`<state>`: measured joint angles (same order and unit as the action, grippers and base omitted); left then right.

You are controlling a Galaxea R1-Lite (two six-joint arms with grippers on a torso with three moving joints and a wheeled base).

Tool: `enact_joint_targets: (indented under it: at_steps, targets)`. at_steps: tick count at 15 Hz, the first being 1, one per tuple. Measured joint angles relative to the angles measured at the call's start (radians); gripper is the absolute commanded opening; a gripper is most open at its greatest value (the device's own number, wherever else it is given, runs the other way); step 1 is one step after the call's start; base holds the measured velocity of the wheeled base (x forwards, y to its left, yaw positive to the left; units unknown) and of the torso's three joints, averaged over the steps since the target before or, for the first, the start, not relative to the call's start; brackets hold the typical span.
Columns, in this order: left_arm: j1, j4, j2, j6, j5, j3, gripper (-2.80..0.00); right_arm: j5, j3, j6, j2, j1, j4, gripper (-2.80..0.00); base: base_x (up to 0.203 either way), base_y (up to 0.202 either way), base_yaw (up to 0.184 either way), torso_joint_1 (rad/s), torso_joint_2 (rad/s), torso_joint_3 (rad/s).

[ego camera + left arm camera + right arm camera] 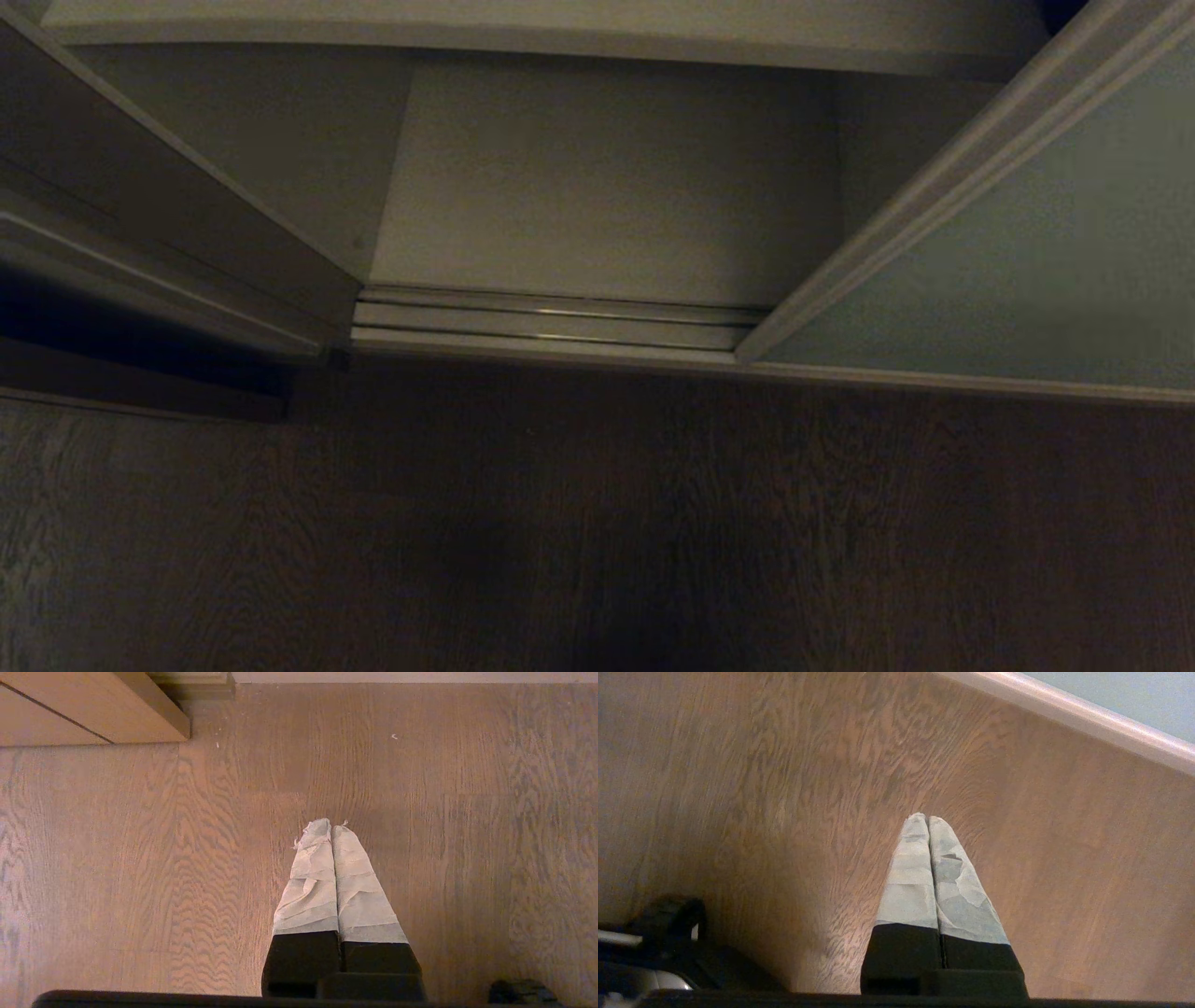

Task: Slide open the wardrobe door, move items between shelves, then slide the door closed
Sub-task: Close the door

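The sliding wardrobe door [1027, 261] is a pale grey-green panel with a light frame, standing at the right and leaving the wardrobe open in the middle. Its floor rail [560, 322] lies bare across the opening. Inside, a white bottom shelf [607, 187] is bare, and another shelf edge [523, 33] runs above it. No items show. Neither arm appears in the head view. My left gripper [331, 826] hangs shut over wooden floor with nothing in it. My right gripper [928, 819] is shut and empty above the floor, near the door's lower frame [1087, 716].
Dark wood floor [597, 523] spreads in front of the wardrobe. A wall panel [140, 215] flanks the opening on the left. A wooden furniture corner [93, 714] lies near the left gripper. Part of the robot's dark base [668, 933] shows by the right gripper.
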<state>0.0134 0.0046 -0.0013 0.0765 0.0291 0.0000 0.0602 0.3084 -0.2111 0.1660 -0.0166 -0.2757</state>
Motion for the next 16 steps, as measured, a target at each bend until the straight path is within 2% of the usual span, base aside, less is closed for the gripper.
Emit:
enact_joint_targets:
  at_steps: [4,6,8,10,11,16]
  targets:
    - [0.0,0.0,0.0,0.0,0.0,0.0,-2.8,-0.006,-0.13,0.001,-0.123,0.011,0.064,-2.8,0.0,0.0,0.0,0.0,0.0,0.0]
    - [0.0,0.0,0.0,0.0,0.0,0.0,-2.8,-0.009,-0.243,0.007,-0.148,0.012,0.202,-2.8,0.0,0.0,0.0,0.0,0.0,0.0]
    - [0.0,0.0,0.0,-0.001,0.0,0.0,-2.8,-0.016,-0.288,0.044,-0.159,0.012,0.306,-2.8,0.0,0.0,0.0,0.0,0.0,0.0]
    - [0.0,0.0,0.0,0.0,0.0,0.0,-2.8,-0.063,-0.3,0.14,-0.165,0.012,0.259,-2.8,0.0,0.0,0.0,0.0,0.0,0.0]
    - [0.0,0.0,0.0,0.0,0.0,0.0,-2.8,-0.069,-0.303,0.162,-0.166,0.012,0.252,-2.8,0.0,0.0,0.0,0.0,0.0,0.0]
    - [0.0,0.0,0.0,0.0,0.0,0.0,-2.8,-0.069,-0.307,0.156,-0.168,0.012,0.243,-2.8,0.0,0.0,0.0,0.0,0.0,0.0]
